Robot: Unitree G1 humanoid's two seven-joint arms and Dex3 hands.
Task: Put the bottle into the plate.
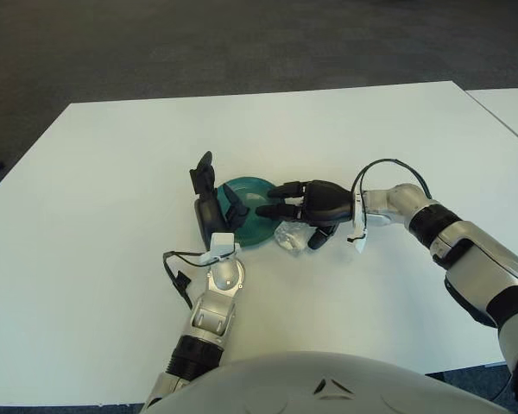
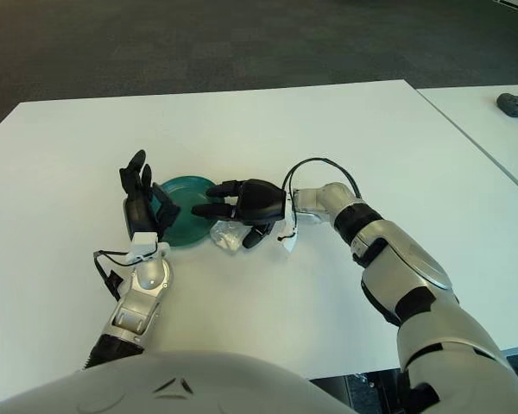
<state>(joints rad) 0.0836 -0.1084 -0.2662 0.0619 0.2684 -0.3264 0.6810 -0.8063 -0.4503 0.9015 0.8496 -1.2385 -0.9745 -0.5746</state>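
We see a broad white table (image 1: 345, 129) filling most of both views, with dark carpet (image 1: 242, 43) beyond its far edge. A second white surface (image 2: 492, 129) stands to the right, and only the right eye view shows a dark object (image 2: 516, 104) lying on it; the left eye view cuts off before that. Near the middle of the table sits the teal plate (image 1: 252, 226). Our left hand (image 1: 214, 207) stands upright at the plate's left rim, its dark fingers spread and holding nothing; one finger reaches over the rim, though we cannot tell whether it touches. Our right hand (image 1: 304, 210) reaches in from the right, lying sideways with its upper fingers (image 1: 281, 191) stretched out over the plate's right edge and a lower finger curled beneath. Under that hand, just at the plate's right rim, lies the bottle (image 1: 292, 236), clear and crumpled-looking, resting on the table rather than in the plate. The hand's fingers are still open over the bottle, not yet closed round it. The right eye view shows the bottle (image 2: 228, 235) a little more plainly beneath the palm. A white tag (image 1: 356, 240) hangs from the right wrist, by a looped black cable (image 1: 388, 166).
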